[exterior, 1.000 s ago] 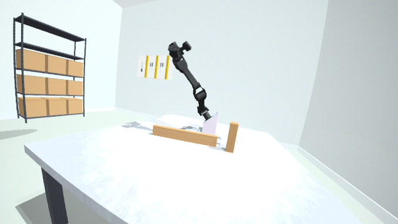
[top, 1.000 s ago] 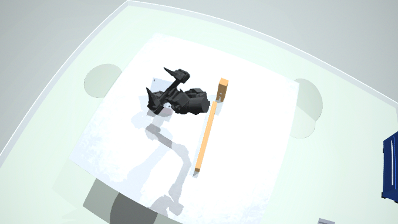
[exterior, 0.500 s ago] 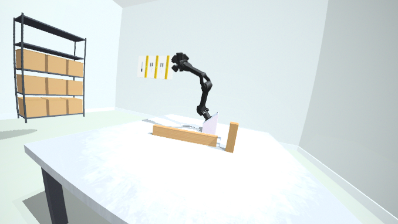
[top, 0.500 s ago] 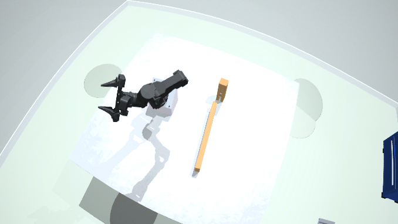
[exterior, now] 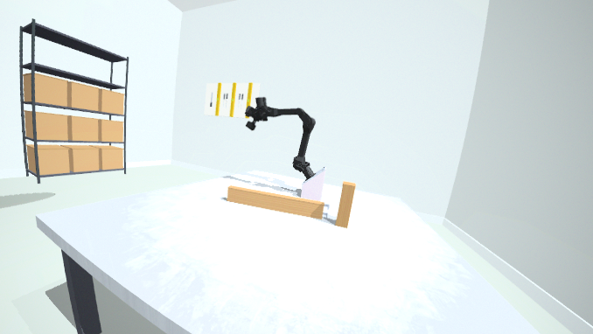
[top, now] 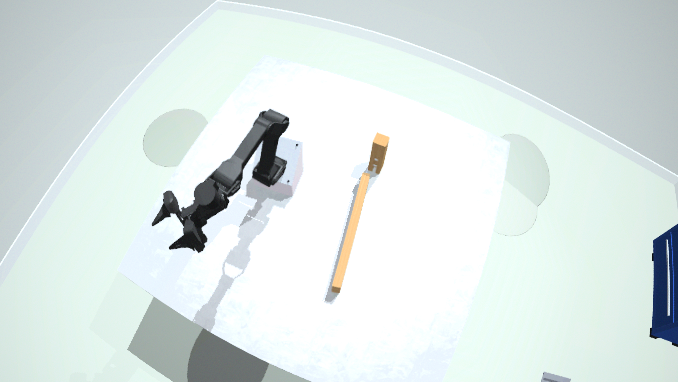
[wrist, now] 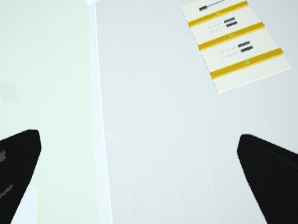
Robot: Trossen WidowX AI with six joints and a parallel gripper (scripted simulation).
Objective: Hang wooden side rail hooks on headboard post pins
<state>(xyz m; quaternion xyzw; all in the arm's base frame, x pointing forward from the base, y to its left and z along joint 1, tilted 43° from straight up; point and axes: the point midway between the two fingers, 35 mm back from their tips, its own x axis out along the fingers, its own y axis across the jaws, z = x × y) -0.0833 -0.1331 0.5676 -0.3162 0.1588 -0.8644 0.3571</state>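
The wooden side rail (top: 351,232) (exterior: 275,202) lies along the table, its near-post end beside the headboard post. Two pale steel hooks (exterior: 325,210) stick out of that end, with a small gap to the post in the exterior view. The headboard post (top: 380,152) (exterior: 345,205) stands upright; its slot faces the rail in the top view, and its pins are too small to tell clearly. My gripper (top: 162,236) (exterior: 248,120) (wrist: 142,141) is wide open and empty, high up and well away from both rail and post. Neither shows in the wrist view.
The arm's pale base block (top: 296,175) (exterior: 314,188) stands on the table (top: 415,200) (exterior: 245,262), to the left of the rail in the top view. A shelf rack with boxes (exterior: 48,127), a wall panel (exterior: 226,100) (wrist: 237,45) and a blue cabinet (top: 667,285) are beyond the table.
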